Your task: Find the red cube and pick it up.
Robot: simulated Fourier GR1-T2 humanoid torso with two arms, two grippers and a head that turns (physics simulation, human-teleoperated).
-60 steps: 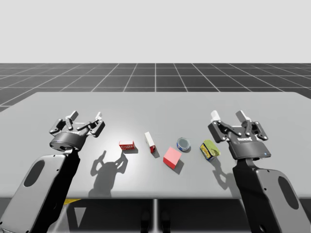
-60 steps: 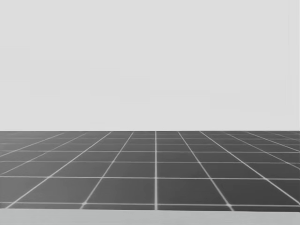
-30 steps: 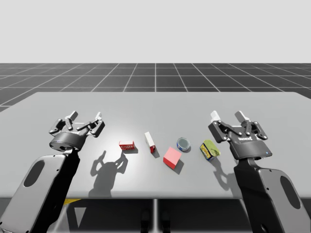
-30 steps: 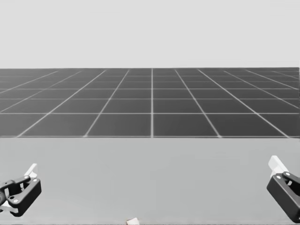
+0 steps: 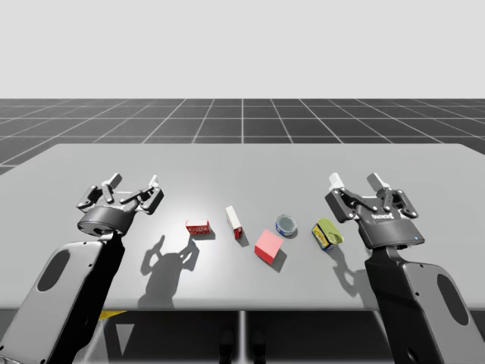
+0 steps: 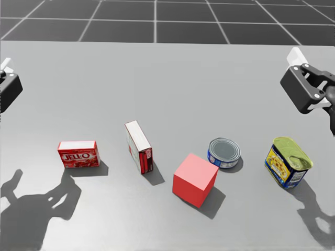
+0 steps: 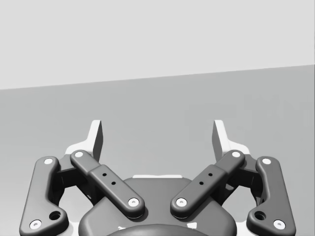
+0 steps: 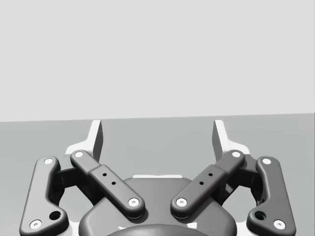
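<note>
Right gripper (image 5: 356, 182) and left gripper (image 5: 134, 182) hover spread apart, empty, no approach begun; red cube (image 6: 194, 179) sits free on counter (image 6: 172, 78), probably nearer right.

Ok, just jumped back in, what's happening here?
Nothing is held. The red cube sits untouched on the table, an upright red-and-white box to one side, a round blue tin to the other. My left gripper and right gripper hover open above the table's two ends, both well clear of the cube.
</note>
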